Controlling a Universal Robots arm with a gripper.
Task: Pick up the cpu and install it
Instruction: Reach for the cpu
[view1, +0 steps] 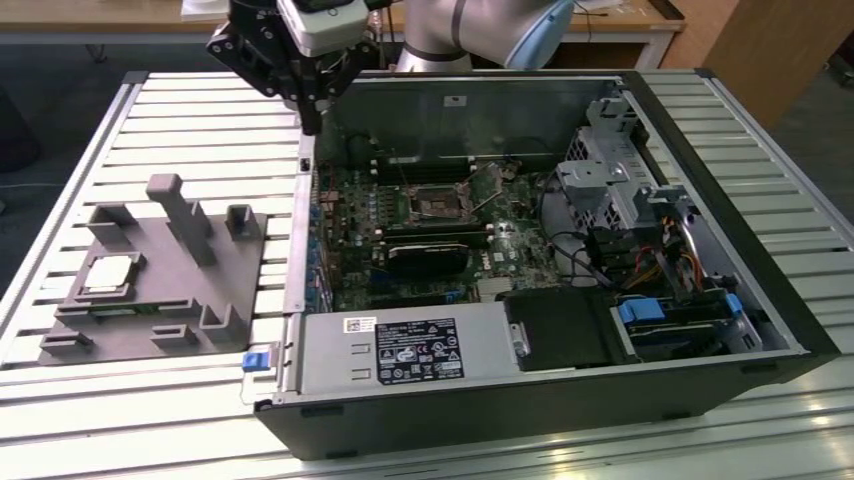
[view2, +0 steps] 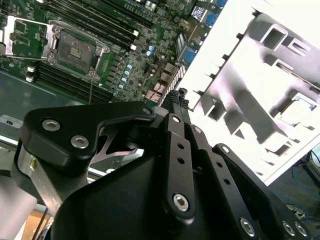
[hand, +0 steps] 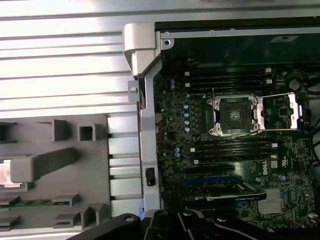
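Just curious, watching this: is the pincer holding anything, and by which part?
Nothing. The pincer is empty above the edge of the computer case; the chip lies on the grey holder beside the case.

Open computer case (view1: 534, 425) at table (view1: 200, 120) centre, motherboard (view1: 387, 205) inside; grey fixture plate (view1: 154, 300) beside it, toward edge at exterior view's left.

pale slatted metal table (view1: 200, 110), wooden desk (view1: 627, 18) behind, dark floor (view1: 67, 55)
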